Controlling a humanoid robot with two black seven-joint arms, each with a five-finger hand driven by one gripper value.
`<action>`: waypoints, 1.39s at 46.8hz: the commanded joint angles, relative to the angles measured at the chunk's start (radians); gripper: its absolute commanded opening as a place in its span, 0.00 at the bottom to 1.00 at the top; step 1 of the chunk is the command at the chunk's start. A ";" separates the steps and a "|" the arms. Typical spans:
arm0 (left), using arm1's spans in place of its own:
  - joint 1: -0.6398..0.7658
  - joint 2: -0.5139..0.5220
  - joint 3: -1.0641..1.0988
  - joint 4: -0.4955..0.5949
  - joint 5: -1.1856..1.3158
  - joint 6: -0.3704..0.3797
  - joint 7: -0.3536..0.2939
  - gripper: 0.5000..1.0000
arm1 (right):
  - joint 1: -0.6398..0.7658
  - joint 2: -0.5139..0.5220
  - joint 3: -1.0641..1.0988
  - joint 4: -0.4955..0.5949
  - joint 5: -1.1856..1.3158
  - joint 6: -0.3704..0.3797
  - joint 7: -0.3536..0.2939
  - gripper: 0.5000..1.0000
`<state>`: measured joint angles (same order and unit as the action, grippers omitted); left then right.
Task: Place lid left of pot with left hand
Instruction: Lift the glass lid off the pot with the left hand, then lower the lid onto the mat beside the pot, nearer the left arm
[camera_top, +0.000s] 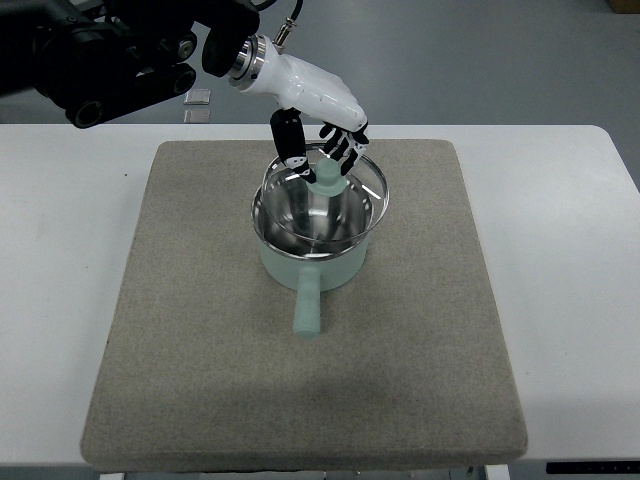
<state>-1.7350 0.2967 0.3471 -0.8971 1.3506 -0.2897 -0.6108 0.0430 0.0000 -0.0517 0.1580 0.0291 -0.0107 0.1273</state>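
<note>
Left robot hand (318, 138) over the far rim of the pot (312, 240), thumb and fingers (343, 146) closed around the pale green knob (327, 180) of the lid (325, 190). Lid of clear glass with a metal rim, apparently tilted and raised a little above the pot mouth, near edge over the pot, not yet moved to the left. Pot in the middle of the grey mat (200, 330) on the white counter (570, 250), pale green body, shiny steel inside, handle (307, 305) pointing toward the camera side.

Probable handling: glass lid stiff, rather light but fragile, metal rim smooth and slippery; knob the only good place for holding, small and round, so easy to slip or swing under a loose pinch. Better to put down softly and flat on the mat left of the pot, where enough free place is visible.

No brand, label or readable writing visible on pot, lid or mat. Right robot hand not in view.
</note>
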 joint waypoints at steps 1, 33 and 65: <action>0.002 0.015 -0.005 0.020 -0.001 0.001 0.000 0.00 | 0.000 0.000 0.000 0.000 0.000 0.000 0.000 0.85; 0.003 0.300 0.096 0.032 0.024 -0.019 0.000 0.00 | 0.000 0.000 0.000 0.000 0.000 0.000 0.000 0.85; 0.137 0.463 0.101 -0.109 0.081 0.012 0.000 0.00 | 0.000 0.000 0.001 0.000 0.000 0.000 0.000 0.85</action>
<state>-1.6146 0.7591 0.4551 -1.0087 1.4417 -0.2887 -0.6108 0.0430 0.0000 -0.0517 0.1580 0.0291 -0.0107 0.1273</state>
